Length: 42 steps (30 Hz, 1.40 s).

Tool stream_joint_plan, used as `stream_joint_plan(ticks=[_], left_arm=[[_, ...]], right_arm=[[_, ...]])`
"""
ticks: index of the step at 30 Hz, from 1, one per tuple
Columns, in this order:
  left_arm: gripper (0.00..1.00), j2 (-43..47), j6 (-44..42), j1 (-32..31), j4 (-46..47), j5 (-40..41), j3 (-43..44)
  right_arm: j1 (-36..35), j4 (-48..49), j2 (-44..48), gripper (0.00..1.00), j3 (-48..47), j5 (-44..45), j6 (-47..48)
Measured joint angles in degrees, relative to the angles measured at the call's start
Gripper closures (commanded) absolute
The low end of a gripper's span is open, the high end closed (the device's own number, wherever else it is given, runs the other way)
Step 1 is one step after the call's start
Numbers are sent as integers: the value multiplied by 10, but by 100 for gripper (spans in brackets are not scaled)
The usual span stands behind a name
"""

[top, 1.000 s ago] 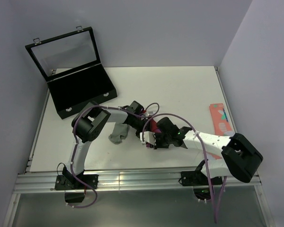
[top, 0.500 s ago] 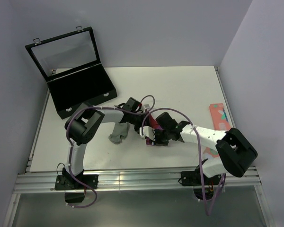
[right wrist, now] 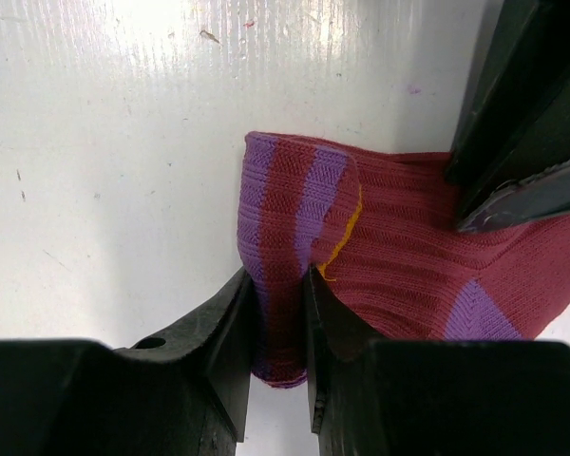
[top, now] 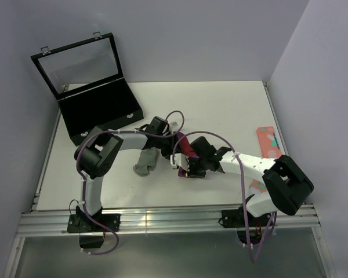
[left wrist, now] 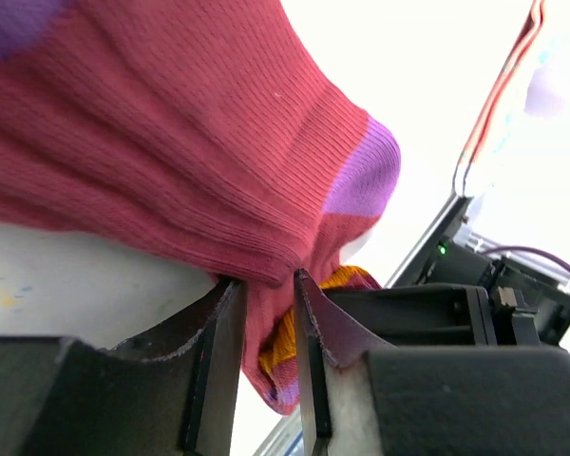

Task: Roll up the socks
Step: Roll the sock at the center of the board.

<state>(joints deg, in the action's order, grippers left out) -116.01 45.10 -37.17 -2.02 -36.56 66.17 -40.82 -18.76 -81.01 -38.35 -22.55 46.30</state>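
The magenta-red sock (top: 187, 152) lies bunched at the table's middle, between both grippers. My left gripper (top: 175, 141) is part open around its red fabric (left wrist: 266, 313), with the orange toe (left wrist: 287, 337) just behind the jaws. My right gripper (top: 184, 169) is shut on the sock's purple-striped cuff end (right wrist: 277, 313), pinched against the table. The left gripper's fingers (right wrist: 522, 180) show at the upper right of the right wrist view. The grey ankle sock (top: 145, 163) lies crumpled just left of the red sock, free of both grippers.
An open black case (top: 98, 110) with a glass lid stands at the back left. A salmon-pink sock with teal and white patches (top: 268, 143) lies at the table's right edge. The table's front rail (top: 162, 217) runs by the arm bases.
The left gripper has shifted back, with the red sock between the two grippers. The right gripper has barely moved. The grey sock has not moved.
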Motion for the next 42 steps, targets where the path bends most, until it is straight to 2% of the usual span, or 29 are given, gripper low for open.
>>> stream_joint_plan(ticks=[11, 23, 27, 32, 42], left_arm=[[66, 28, -3, 24, 21, 40, -35], [65, 86, -2, 37, 90, 90, -118], [66, 108, 1, 37, 130, 99, -158], [65, 150, -1, 25, 184, 117, -214], [62, 225, -73, -60, 258, 171, -244]], right_arm=[[4, -11, -7, 89, -10, -2, -2], [47, -82, -61, 89, -70, -63, 5], [81, -149, -108, 89, -122, -106, 30], [133, -280, -204, 88, -228, -156, 79], [172, -445, -339, 88, -365, -200, 113]])
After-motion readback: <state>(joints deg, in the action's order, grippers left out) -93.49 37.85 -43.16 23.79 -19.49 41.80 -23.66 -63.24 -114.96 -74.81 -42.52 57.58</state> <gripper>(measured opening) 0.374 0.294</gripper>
